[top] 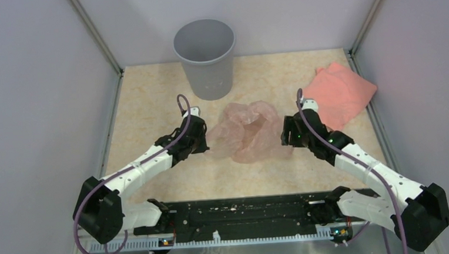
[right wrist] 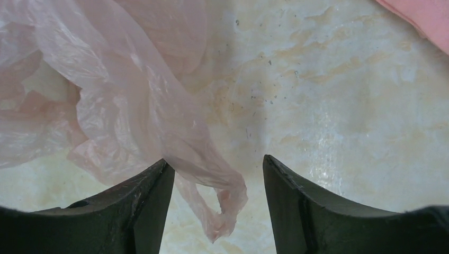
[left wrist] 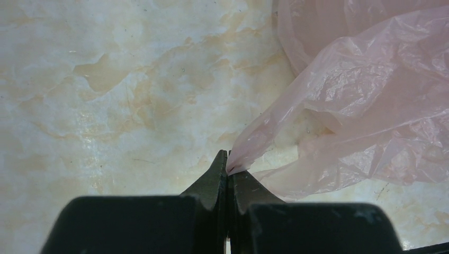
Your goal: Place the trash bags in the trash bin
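Above: lying crumpled in the middle, trash bag (top: 249, 131), nearer than trash bin (top: 205, 57). Left wrist: pinching its corner in left gripper (left wrist: 227, 161). Right wrist: straddling a loose tail, right gripper (right wrist: 217, 164) spread. Likely handling featherlight, limp, slippery; favouring bunched edges.

I see a beige marbled worktop (top: 272, 171). A grey trash bin (top: 206, 57) stands upright at its far edge, a crumpled pale pink trash bag (top: 249, 131) lies mid-worktop, and a folded salmon-pink bundle (top: 341, 93) rests far right.
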Available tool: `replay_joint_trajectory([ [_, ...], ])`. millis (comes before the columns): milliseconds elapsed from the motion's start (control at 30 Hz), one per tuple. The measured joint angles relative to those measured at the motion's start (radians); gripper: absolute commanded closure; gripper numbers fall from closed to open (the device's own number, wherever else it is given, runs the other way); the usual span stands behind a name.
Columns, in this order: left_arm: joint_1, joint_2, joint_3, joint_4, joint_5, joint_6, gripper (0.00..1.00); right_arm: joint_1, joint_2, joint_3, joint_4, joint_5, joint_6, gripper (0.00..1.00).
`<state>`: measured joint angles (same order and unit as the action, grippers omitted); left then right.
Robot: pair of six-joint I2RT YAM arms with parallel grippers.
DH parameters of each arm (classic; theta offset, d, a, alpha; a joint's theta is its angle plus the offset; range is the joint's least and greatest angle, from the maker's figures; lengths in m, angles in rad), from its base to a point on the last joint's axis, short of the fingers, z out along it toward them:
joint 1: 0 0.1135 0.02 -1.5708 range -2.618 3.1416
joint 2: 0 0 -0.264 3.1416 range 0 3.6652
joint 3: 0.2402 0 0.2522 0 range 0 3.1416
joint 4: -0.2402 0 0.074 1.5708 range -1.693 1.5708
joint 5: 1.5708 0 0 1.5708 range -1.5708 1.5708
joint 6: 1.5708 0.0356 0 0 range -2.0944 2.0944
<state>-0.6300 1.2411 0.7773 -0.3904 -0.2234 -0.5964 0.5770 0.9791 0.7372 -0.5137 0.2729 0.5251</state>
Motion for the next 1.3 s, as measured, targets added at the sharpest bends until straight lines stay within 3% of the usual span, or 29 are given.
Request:
replay_joint_trajectory([
  [167,0.01,-0.007,-0.001,-0.001,0.004,0.001,1.0,-0.01,0.016,-0.072,0.072,-0.005,0.002,0.38],
  [233,0.014,-0.011,-0.001,-0.001,0.006,0.001,1.0,-0.013,0.016,-0.108,0.107,-0.012,0.014,0.43],
  [267,0.014,-0.014,-0.001,-0.001,0.008,0.002,1.0,-0.015,0.016,-0.124,0.124,-0.017,0.021,0.49],
  [367,0.016,-0.018,-0.001,0.001,0.025,0.013,1.0,-0.024,0.02,-0.153,0.153,-0.029,0.05,0.93],
  [400,0.016,-0.018,-0.001,0.004,0.034,0.021,1.0,-0.028,0.025,-0.151,0.159,-0.028,0.048,1.0],
  [433,0.017,-0.018,0.005,0.004,0.051,0.032,1.0,-0.034,0.031,-0.142,0.153,-0.028,0.051,1.0],
  [533,0.018,-0.002,0.114,-0.023,0.124,0.086,1.0,-0.05,0.08,0.029,0.038,0.005,0.026,1.0],
  [633,-0.009,0.062,0.437,-0.029,0.19,0.153,1.0,-0.055,0.126,0.404,-0.035,0.034,-0.045,1.0],
  [700,-0.092,0.1,0.723,0.058,0.193,0.234,1.0,-0.055,0.124,0.671,-0.002,0.035,-0.1,1.0],
  [800,-0.253,0.057,0.903,0.252,0.201,0.346,1.0,-0.055,0.001,0.853,0.158,0.011,-0.161,1.0],
  [867,-0.312,-0.013,0.88,0.355,0.195,0.411,1.0,-0.055,-0.126,0.827,0.214,0.005,-0.175,1.0],
  [967,-0.295,-0.066,0.768,0.481,0.1,0.454,1.0,-0.056,-0.27,0.667,0.333,0.014,-0.17,1.0],
  [1033,-0.288,-0.029,0.662,0.519,0.048,0.443,1.0,-0.056,-0.266,0.466,0.413,0.009,-0.134,1.0],
  [1100,-0.288,0.062,0.547,0.501,0.033,0.402,1.0,-0.052,-0.156,0.234,0.428,-0.006,-0.083,1.0],
  [1200,-0.303,0.235,0.342,0.377,0.033,0.316,1.0,-0.003,0.094,-0.073,0.263,-0.04,-0.013,1.0],
  [1300,-0.357,0.237,0.169,0.141,0.016,0.279,1.0,0.038,0.025,-0.127,-0.063,-0.042,0.003,1.0],
])
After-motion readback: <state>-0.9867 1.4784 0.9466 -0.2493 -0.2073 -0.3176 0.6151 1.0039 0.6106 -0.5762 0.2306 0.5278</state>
